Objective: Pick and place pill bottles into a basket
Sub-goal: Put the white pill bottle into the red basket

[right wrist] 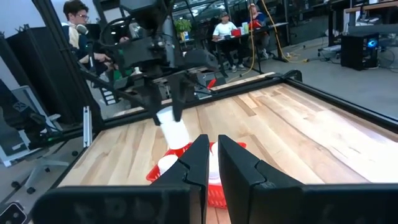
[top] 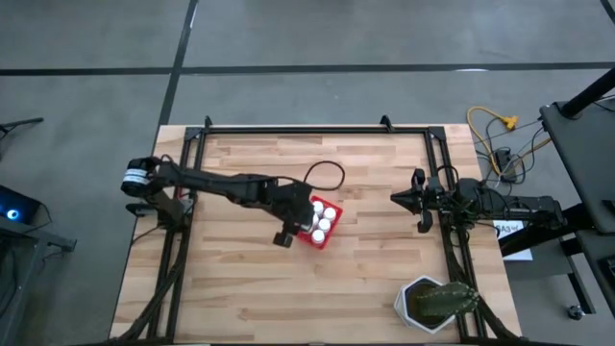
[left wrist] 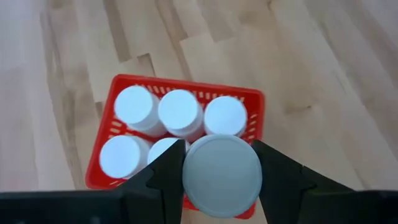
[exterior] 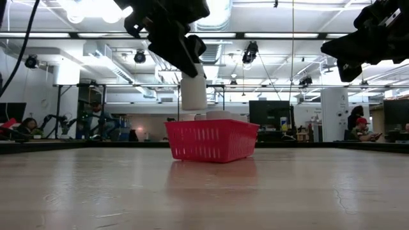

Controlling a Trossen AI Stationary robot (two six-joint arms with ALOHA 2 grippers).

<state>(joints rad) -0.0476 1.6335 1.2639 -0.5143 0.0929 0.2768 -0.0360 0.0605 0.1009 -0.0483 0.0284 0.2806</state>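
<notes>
While the small bright red plastic basket [top: 318,231] stands in the middle of the light wooden table [top: 288,298], the left gripper [left wrist: 222,176] hangs just above it and its two dark fingers [left wrist: 163,178] are closed on the sides of a small white cylindrical pill bottle [exterior: 193,91] with a round white cap. In the low view this bottle is upright and clear above the rim of the basket, not yet inside.

Five other white pill bottles [left wrist: 180,113] already stand in the basket: three in the row farther from the gripper and two in the nearer row. One place of the nearer row is free, and the held bottle hangs about over this free place. I see no other bottle on the table around the basket, so I judge that the task is almost finished: only this last bottle must go down and be released.

Farther from the basket, at the right edge of the table, the right gripper [top: 396,198] waits in the air with its fingers pressed together and nothing between them. Beyond it, near the table corner on that side, stands a six-sided white pot with a green plant [top: 434,304].
</notes>
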